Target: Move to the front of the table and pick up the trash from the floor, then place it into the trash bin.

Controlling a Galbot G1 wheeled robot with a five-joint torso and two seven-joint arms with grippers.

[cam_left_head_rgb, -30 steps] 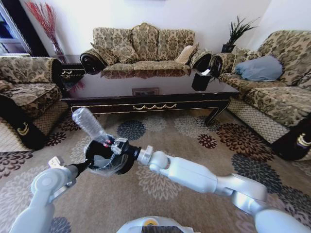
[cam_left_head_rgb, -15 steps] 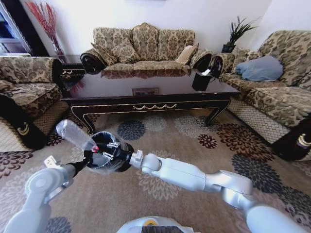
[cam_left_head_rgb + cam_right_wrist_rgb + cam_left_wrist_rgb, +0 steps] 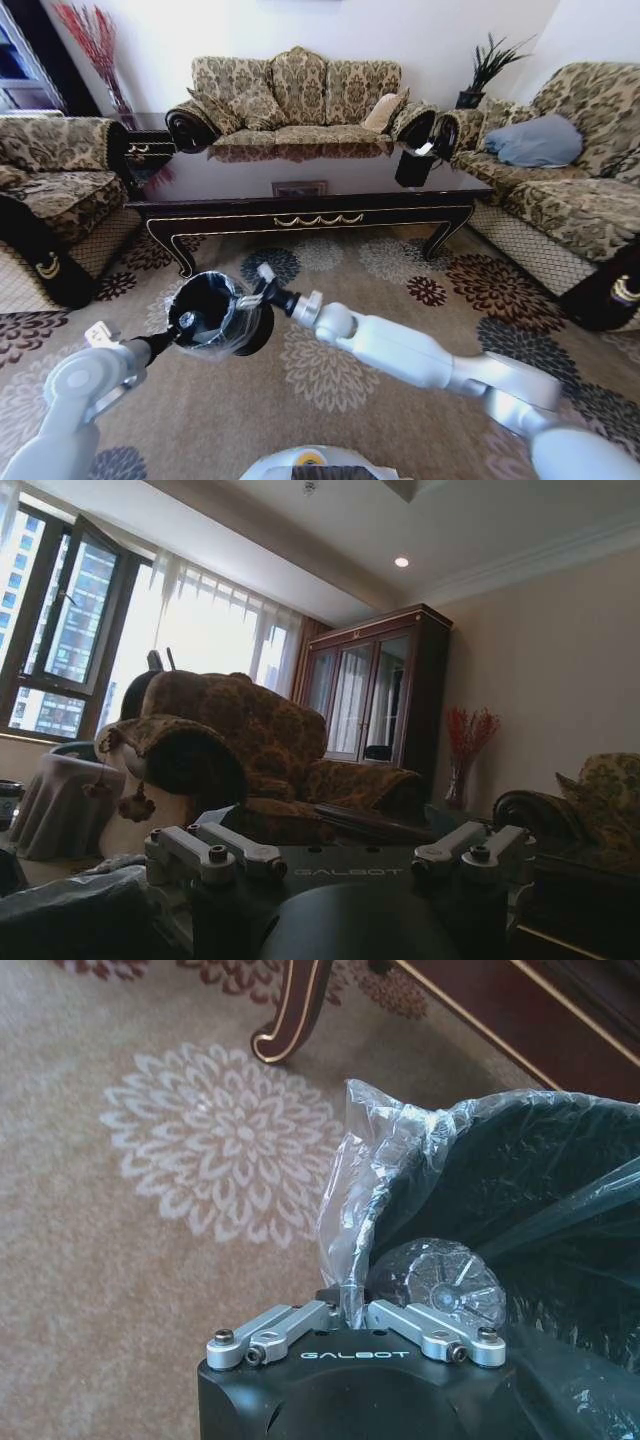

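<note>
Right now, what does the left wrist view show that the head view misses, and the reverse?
Left wrist alone: the left gripper shut on the trash bin's plastic liner, and the bottle's ribbed base inside. Head alone: the right gripper open beside the rim, the whole table, the sofas. Both: the trash bin, the floral carpet.

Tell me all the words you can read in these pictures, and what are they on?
"GALBOT" on the black body of the left gripper, which clamps the trash bin's clear plastic bag.
"GALBOT" on the black body of the right gripper, dim but readable.
Small framed picture reflected in the table top: too small to read.
</note>
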